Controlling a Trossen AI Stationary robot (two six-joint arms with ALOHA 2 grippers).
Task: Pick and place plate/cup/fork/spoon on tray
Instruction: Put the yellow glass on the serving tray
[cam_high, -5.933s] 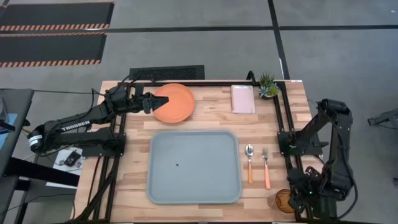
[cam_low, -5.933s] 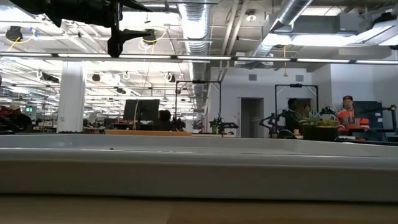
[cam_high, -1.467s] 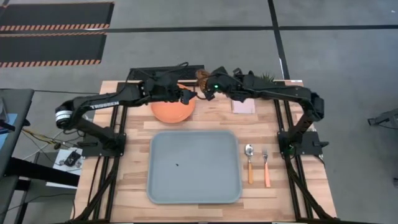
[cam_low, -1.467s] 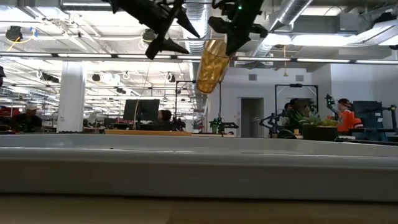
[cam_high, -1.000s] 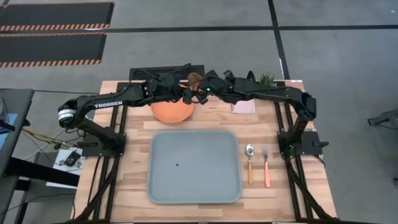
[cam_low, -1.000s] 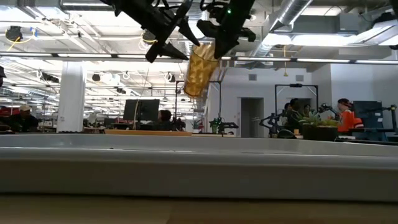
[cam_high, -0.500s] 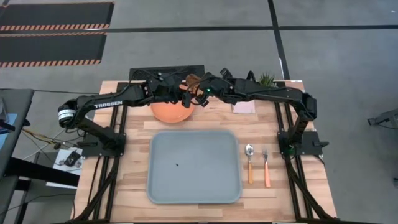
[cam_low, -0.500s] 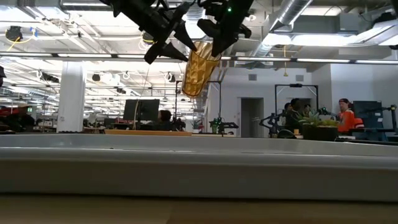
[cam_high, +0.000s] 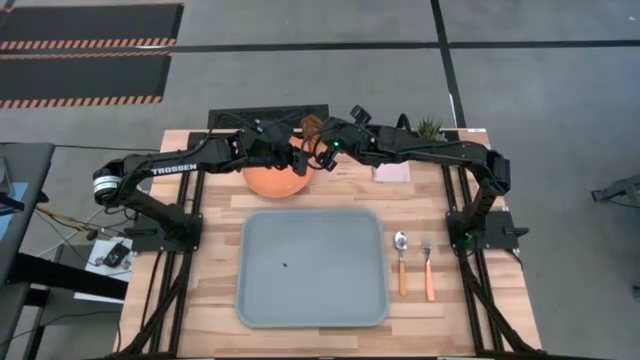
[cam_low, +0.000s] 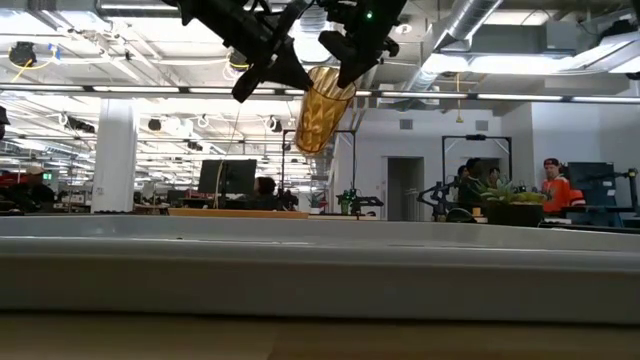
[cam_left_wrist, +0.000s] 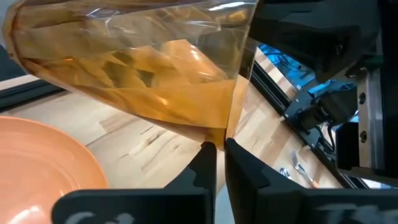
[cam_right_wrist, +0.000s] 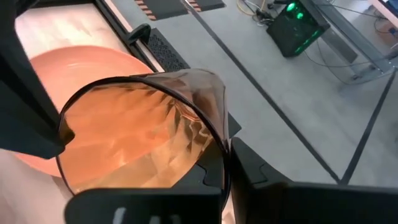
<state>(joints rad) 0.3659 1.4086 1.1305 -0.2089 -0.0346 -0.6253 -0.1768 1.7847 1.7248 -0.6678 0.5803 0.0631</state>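
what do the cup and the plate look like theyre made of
The cup looks like clear amber plastic, possibly glass: the plate shows through its faceted, glossy wall. The plate looks like slightly glossy orange plastic or melamine, evenly coloured with a bright spot of glare, though glazed ceramic can't be ruled out.

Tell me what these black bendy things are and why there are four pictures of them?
They are two robot arms, each ending in a two-finger hand. One picture looks down from above, one looks level across the table, and two come from cameras on the arms' wrists. The arms meet above the far side of the wooden table. The right hand pinches the rim of the cup, holding it tilted in the air over the plate. The left hand pinches the same rim, so they seem to be passing it. The tray sits in the middle with nothing on it, and the spoon and the fork lie beside it.
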